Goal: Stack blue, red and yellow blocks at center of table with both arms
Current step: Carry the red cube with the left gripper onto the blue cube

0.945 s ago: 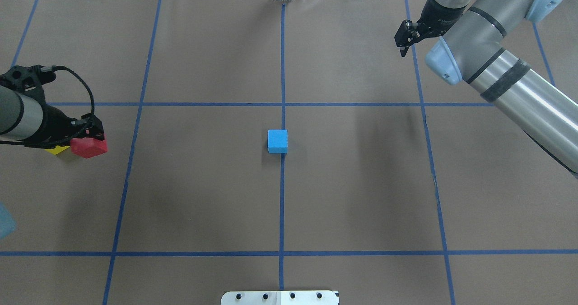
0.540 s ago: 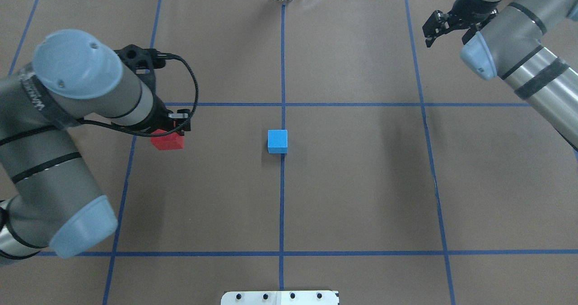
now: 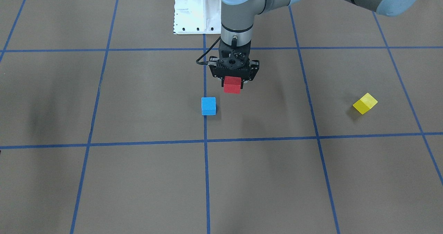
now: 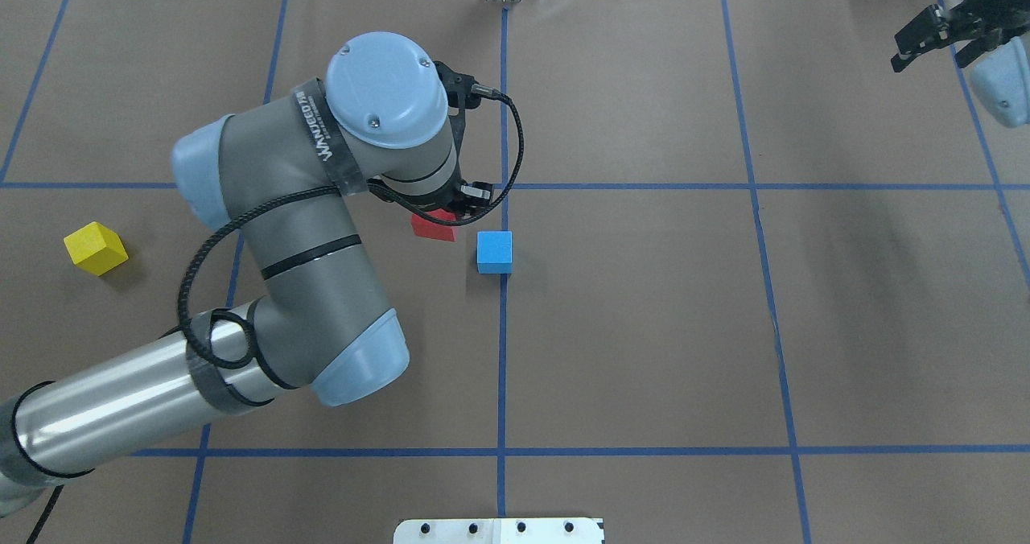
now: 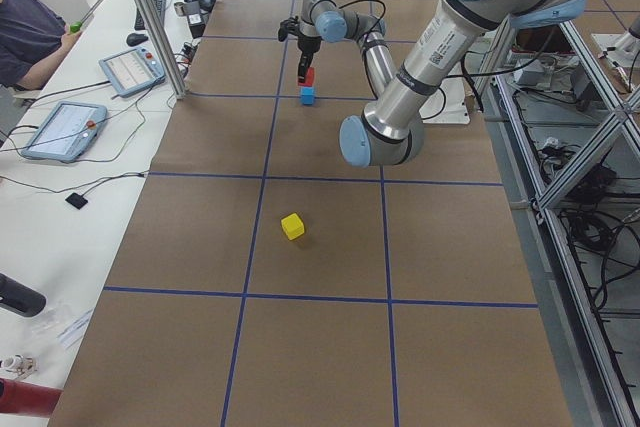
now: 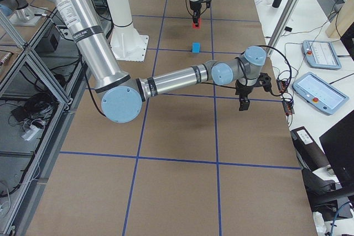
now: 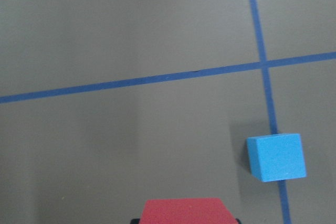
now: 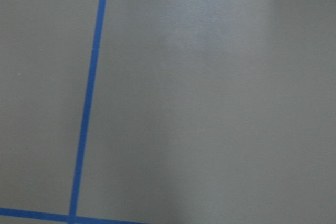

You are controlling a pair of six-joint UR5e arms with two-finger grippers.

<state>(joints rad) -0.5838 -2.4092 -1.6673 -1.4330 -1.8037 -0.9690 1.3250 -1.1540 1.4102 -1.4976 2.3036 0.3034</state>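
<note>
The left pincer (image 3: 232, 81) points straight down and pinches the red block (image 3: 232, 85) between its fingers. The block is lifted off the worktop (image 3: 138, 178), and its lower part shows under the black pincer body. In the left wrist view only the top of this block shows, at the bottom edge.

The blue block (image 3: 208, 106) lies flat on the worktop, just beside the left pincer and lower than it. It does not touch the red block. It sits on a blue tape line, near a crossing of two lines. In the left wrist view it is ahead of the red block and to the right of it.

The yellow block (image 4: 95, 248) lies on the worktop well apart from the left pincer, far on the robot's left. It is turned at an angle to the grid lines.

The right pincer (image 4: 921, 39) hangs above the far right corner of the worktop, well apart from all three blocks. Its fingers are spread wide. Its wrist view shows only bare worktop and tape lines.
</note>
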